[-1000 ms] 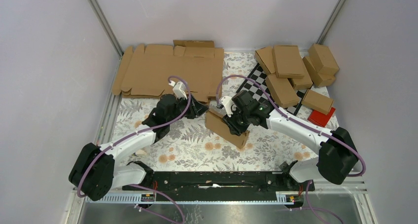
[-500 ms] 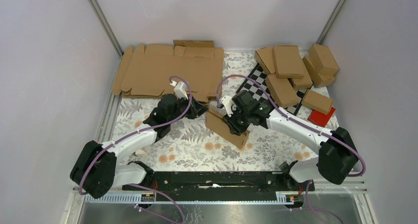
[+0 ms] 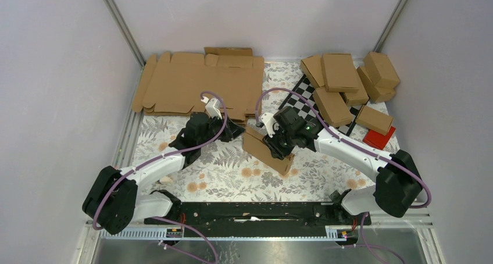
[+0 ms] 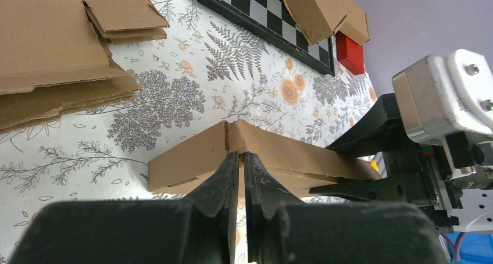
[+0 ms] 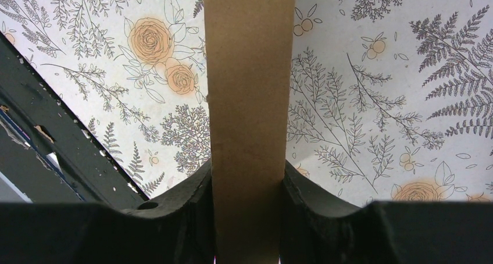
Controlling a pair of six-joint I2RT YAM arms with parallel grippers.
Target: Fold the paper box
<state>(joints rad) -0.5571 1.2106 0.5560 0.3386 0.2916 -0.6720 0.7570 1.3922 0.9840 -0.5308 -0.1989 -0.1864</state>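
Your right pincer clamps the paper box across its narrow width, one pad on each long side. This steadies the slim carton in the middle of the floral surface, where it slants from far left to near right. That hold leaves the box's far-left end free for the other arm.

Your left pincer has its fingers pressed almost together, with the tips right at the seam where two panels meet on that end. You cannot tell whether a thin flap edge sits between them. Closing that end looks like the step in hand, since narrow, closed tips suit poking or tucking a flap.

Mind the edges. The stack of flat blanks lies just behind your left arm, and the chequered board lies just behind your right wrist. The open room is on the near side, toward the bases, so shift that way if the flap needs a longer stroke.
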